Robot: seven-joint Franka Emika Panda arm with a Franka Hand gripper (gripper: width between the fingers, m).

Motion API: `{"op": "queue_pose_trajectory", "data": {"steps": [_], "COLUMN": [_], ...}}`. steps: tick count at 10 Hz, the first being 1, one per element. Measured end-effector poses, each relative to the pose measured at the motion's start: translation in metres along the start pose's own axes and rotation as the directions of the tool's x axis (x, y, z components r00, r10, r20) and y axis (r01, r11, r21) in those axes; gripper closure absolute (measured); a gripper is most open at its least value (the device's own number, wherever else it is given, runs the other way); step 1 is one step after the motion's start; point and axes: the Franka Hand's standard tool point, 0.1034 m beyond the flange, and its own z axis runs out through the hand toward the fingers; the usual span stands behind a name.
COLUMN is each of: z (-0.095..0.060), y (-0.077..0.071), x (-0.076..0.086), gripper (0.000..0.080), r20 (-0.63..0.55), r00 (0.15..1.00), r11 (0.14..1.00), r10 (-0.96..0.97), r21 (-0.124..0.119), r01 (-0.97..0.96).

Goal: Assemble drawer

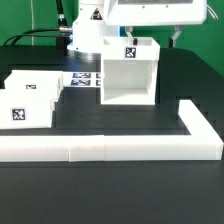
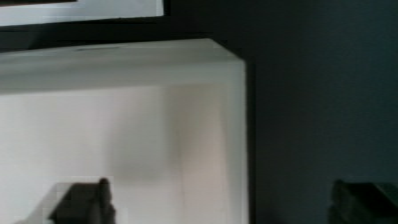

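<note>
The white cube-like drawer housing (image 1: 128, 72) stands at the table's middle, open side facing the front, with a tag on its top edge. Two small white trays (image 1: 28, 105) (image 1: 38, 83) with tags sit together at the exterior view's left. My gripper (image 1: 152, 38) hangs just above the housing's top at its right side, open and empty. In the wrist view the gripper (image 2: 222, 205) is spread wide: one dark fingertip (image 2: 80, 200) lies over the housing's white surface (image 2: 125, 120), the other is over the dark table past the housing's edge.
A long low white L-shaped wall (image 1: 110, 148) runs along the front and turns back at the exterior view's right. The marker board (image 1: 85, 78) lies flat behind the trays, left of the housing. The arm's base stands at the back.
</note>
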Motion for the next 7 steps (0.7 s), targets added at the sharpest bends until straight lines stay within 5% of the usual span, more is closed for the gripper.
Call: {"op": "queue_pose_trajectory", "data": {"steps": [1,2,4,7], "z": [0.0009,0.0008,0.0008,0.0008], "y": [0.0003,0.0003,0.0003,0.0002], "x": [-0.0003,-0.0003,-0.0003,-0.0002], "gripper": [0.0335,0.0335,0.0653,0.0763], "r20": [-0.004,-0.004,-0.004,-0.004], "r00": [1.000,1.000,1.000,1.000], "r11": [1.000,1.000,1.000,1.000], "r10": [-0.001,-0.001,-0.001,-0.001], "r21": [0.001,0.001,0.001,0.001], "r01": [0.001,0.001,0.001,0.001]}}
